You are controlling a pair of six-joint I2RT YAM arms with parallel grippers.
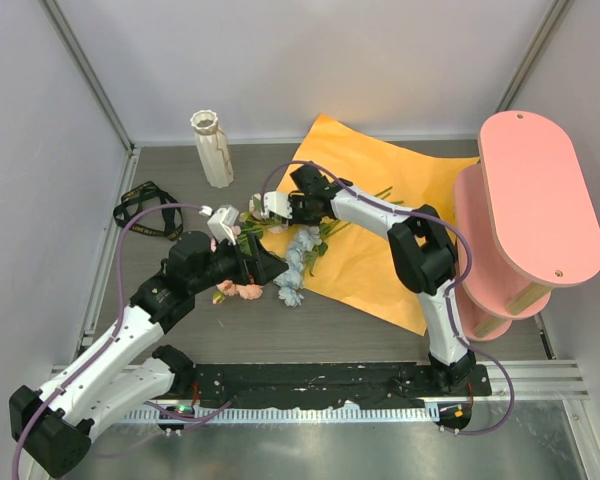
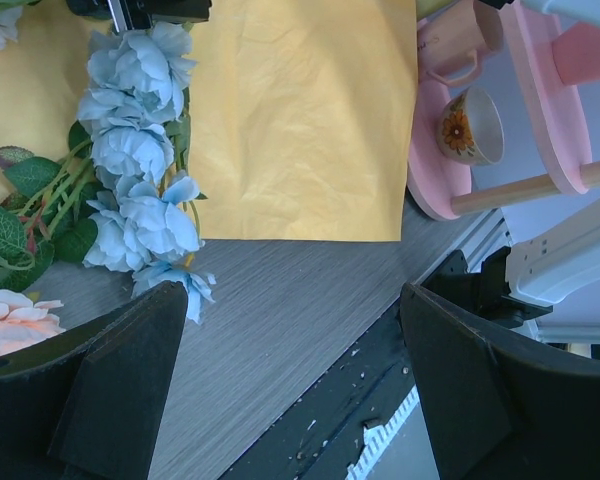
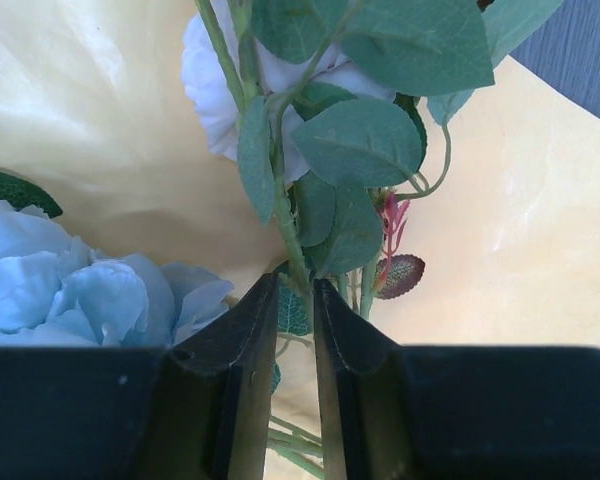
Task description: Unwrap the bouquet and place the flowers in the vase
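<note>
Top external view: unwrapping done, orange paper (image 1: 380,215) flat at 2 o'clock, flowers (image 1: 300,260) lying at centre, none in upright vase (image 1: 212,148) at 11 o'clock; right gripper (image 3: 295,285) pinching green stem (image 3: 285,220), left gripper (image 2: 290,300) agape, empty.

Shelf stand (image 1: 525,215): there it is, pink, oval tiers on pale wooden posts, parked at the right edge of the table (image 1: 330,335).
Cups: a cream cup with a sunflower print (image 2: 468,127) on a lower tier, and a peach mug (image 2: 460,40) just beside it.
Paper sheet (image 1: 365,270): orange, spread flat over the far right part of the table, one corner up at the far edge.
Ribbon (image 1: 145,212): black, lying in a loose loop near the left edge.
Table: grey wood grain, with a scuffed black strip (image 1: 330,385) along the near edge.
</note>
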